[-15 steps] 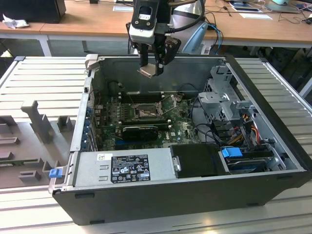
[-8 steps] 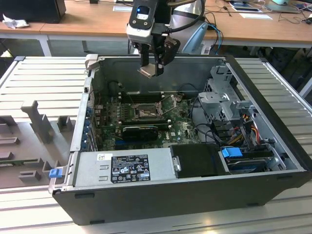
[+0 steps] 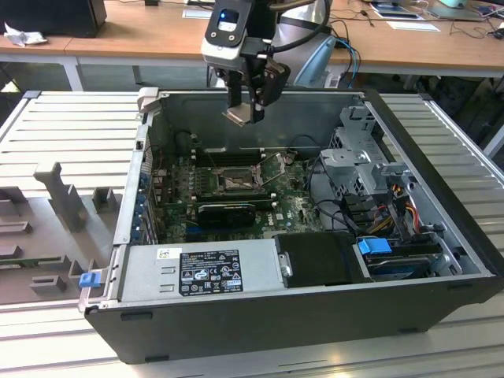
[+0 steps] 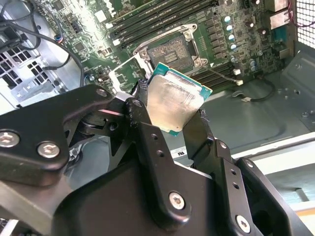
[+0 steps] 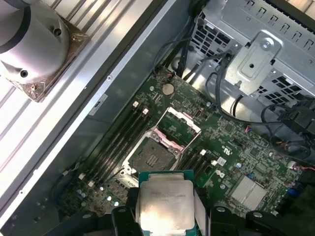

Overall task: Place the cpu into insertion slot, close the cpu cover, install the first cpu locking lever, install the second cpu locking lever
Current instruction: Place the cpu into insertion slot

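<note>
gripper (image 3: 247, 112): clenched on the cpu (image 4: 176, 101), held high over the motherboard (image 5: 231, 143)
insertion slot (image 5: 152, 160): bare, below the cpu, well apart
cpu cover (image 5: 180, 126): swung open beside the slot

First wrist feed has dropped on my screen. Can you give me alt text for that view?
The gripper holds the cpu by two opposite edges, silver top facing the camera, above the green motherboard. Beyond it the insertion slot lies uncovered, with the cpu cover swung open beside it.
</note>
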Robot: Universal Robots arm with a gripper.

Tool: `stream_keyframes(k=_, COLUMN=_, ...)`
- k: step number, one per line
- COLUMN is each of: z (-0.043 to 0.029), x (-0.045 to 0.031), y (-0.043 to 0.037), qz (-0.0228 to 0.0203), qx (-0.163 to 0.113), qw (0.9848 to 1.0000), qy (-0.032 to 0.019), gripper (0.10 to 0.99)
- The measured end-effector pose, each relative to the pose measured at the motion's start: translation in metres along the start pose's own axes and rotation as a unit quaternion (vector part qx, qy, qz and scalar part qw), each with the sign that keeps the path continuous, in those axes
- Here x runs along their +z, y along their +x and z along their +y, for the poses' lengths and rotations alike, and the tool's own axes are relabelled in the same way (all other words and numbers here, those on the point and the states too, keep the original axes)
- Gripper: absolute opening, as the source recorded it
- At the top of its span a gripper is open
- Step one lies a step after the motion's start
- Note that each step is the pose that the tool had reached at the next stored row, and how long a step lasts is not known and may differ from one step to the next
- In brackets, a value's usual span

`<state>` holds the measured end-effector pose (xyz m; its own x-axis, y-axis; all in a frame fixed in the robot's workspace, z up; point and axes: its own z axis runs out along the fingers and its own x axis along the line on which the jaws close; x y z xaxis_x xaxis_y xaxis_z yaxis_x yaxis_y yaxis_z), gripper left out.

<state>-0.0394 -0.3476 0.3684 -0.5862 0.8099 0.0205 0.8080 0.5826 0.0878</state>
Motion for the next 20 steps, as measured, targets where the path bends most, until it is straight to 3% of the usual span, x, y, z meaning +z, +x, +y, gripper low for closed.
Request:
stream_keyframes(k=12, z=0.0000, x=0.0003, y=0.0000, qz=-0.0031, qx=0.035, qw=0.9994, qy=-0.0008, gripper=0.529)
stream_keyframes(k=20, z=-0.0001, x=0.0008, y=0.0000, qz=-0.0076, qx=0.085, qw=0.9964, qy=-0.0017, gripper=0.529)
